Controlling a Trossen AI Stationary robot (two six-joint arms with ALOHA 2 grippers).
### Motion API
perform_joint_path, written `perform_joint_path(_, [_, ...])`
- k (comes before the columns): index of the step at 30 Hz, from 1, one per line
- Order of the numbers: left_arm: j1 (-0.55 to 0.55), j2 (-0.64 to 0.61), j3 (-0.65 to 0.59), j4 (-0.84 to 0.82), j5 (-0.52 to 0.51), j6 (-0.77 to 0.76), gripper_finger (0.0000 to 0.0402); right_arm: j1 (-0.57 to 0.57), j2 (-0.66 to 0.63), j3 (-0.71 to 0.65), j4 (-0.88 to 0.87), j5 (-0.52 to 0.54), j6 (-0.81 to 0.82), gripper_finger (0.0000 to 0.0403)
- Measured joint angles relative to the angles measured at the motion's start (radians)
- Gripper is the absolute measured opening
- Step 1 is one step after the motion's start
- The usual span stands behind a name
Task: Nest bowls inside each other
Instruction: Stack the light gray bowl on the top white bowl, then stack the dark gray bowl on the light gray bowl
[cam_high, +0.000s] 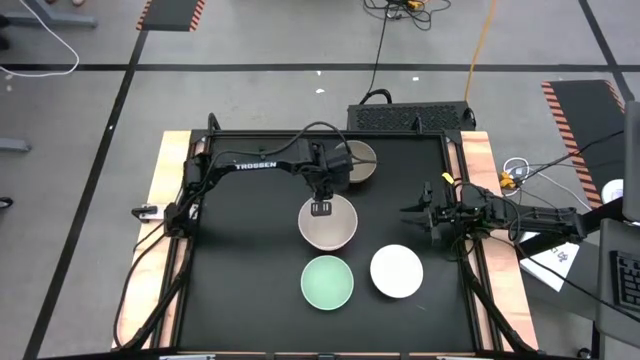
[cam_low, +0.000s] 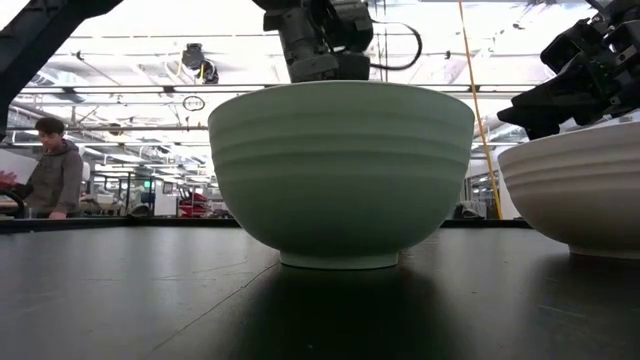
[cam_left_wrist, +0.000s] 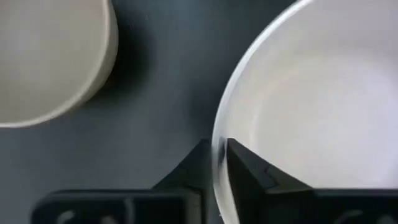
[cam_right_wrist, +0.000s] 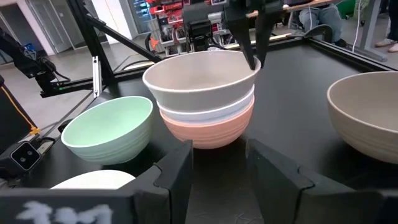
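Observation:
A stack of three bowls stands mid-table: a beige-grey bowl (cam_right_wrist: 202, 78) on top, a white one (cam_right_wrist: 205, 113) under it and a salmon one (cam_right_wrist: 208, 134) at the bottom. My left gripper (cam_high: 322, 208) comes down on the top bowl's far rim and is shut on it. Nearer stand a mint bowl (cam_high: 327, 281) and a white bowl (cam_high: 396, 271), each on its base. A grey-brown bowl (cam_high: 360, 163) sits at the far side, partly under the left arm. My right gripper (cam_high: 415, 213) hovers open to the right of the stack, touching nothing. My left gripper holds the beige-grey bowl by its far rim (cam_left_wrist: 217, 158), pinched with one finger (cam_left_wrist: 255, 168) inside the bowl and the other outside. The fingers come from above, pointing down. The bowl sits upright, nested in the white bowl below it.
The mint bowl (cam_low: 340, 170) and white bowl (cam_low: 585, 190) stand near the table's near edge. Bare black tabletop (cam_high: 240, 250) lies to the left of the bowls. Wooden borders run along both sides. A person (cam_low: 50, 170) is in the room beyond.

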Motion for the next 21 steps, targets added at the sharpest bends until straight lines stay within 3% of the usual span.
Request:
perform_joint_path(9, [-0.004,0.0,-0.001,-0.001,0.0,-0.002,0.0139,0.0,0.0,0.0,0.0,0.0,0.0,0.0143])
perform_joint_path(21, [-0.006,-0.002,0.0,-0.001,-0.012,-0.002,0.0184,0.0,0.0,0.0,0.0,0.0,0.0,0.0143])
